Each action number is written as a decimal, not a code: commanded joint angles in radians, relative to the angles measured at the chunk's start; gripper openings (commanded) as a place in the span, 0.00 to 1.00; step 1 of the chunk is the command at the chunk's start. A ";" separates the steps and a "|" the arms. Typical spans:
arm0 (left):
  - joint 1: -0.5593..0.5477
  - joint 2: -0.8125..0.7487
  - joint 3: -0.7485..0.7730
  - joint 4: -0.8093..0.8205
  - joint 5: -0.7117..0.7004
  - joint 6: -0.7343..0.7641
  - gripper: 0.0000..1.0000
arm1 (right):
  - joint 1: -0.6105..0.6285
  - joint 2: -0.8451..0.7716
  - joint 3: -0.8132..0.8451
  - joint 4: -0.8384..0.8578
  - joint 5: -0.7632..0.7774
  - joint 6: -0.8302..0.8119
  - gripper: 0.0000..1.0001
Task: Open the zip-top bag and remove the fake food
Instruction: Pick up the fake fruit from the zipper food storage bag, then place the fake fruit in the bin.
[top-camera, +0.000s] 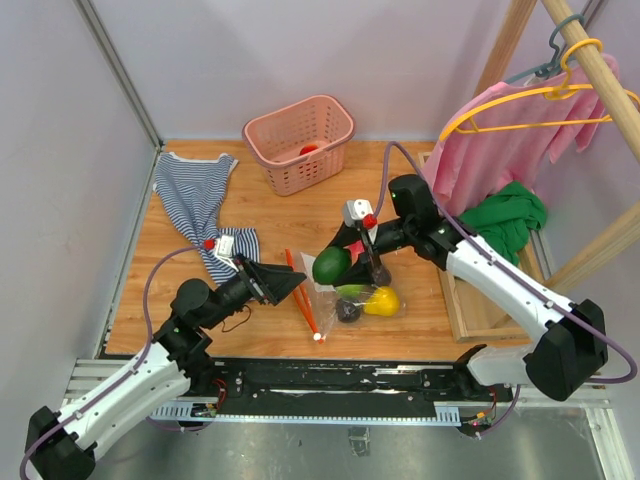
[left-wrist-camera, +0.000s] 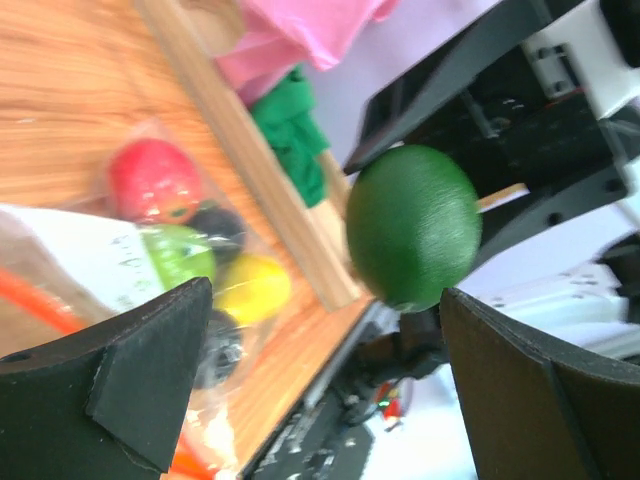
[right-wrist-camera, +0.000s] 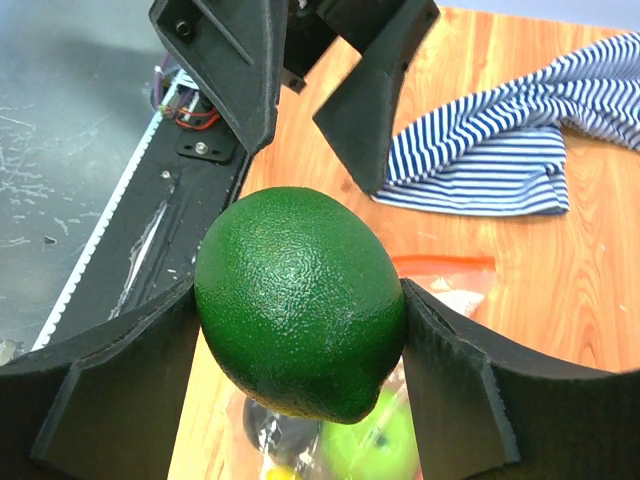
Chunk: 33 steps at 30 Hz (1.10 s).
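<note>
Left gripper (top-camera: 291, 282) hovers high over the near part of the wooden table (top-camera: 280, 215), its jaws spread wide with nothing between them, aimed at the bag. Just beyond its fingertips lies the zip-top bag (top-camera: 325, 300), flat and crinkled on the table, its red-orange zip strip (top-camera: 305, 300) running along the side nearest that gripper, and a white label (left-wrist-camera: 70, 250) on the plastic. Inside the bag sit a light green fruit (top-camera: 352, 291), a yellow fruit (top-camera: 382, 301) and a dark piece (top-camera: 347, 310); the left wrist view also shows a red apple (left-wrist-camera: 150, 180) in there, at the far end.

Above the bag, the right gripper (right-wrist-camera: 300, 360) is clamped on a dark green fruit (top-camera: 332, 265), one finger pressed to each side, holding it clear of the table and outside the plastic.

Farther back on the left, a blue-and-white striped garment (top-camera: 195, 195) lies spread on the wood. Behind it stands a pink slotted basket (top-camera: 310, 165) with something red (top-camera: 308, 150) inside. On the far right, a pink garment (top-camera: 500, 150) hangs from a yellow hanger (top-camera: 520, 100) on a wooden rack, with a green cloth (top-camera: 505, 220) bunched below it.
</note>
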 joint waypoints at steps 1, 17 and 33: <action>-0.004 -0.035 0.063 -0.298 -0.161 0.228 0.99 | -0.049 0.010 0.062 -0.094 0.050 -0.057 0.28; -0.003 0.005 -0.070 -0.190 -0.489 0.484 0.99 | -0.062 0.141 0.336 -0.179 0.434 -0.097 0.30; -0.003 0.087 -0.095 -0.126 -0.519 0.462 0.99 | -0.057 0.467 0.793 -0.173 0.650 -0.068 0.33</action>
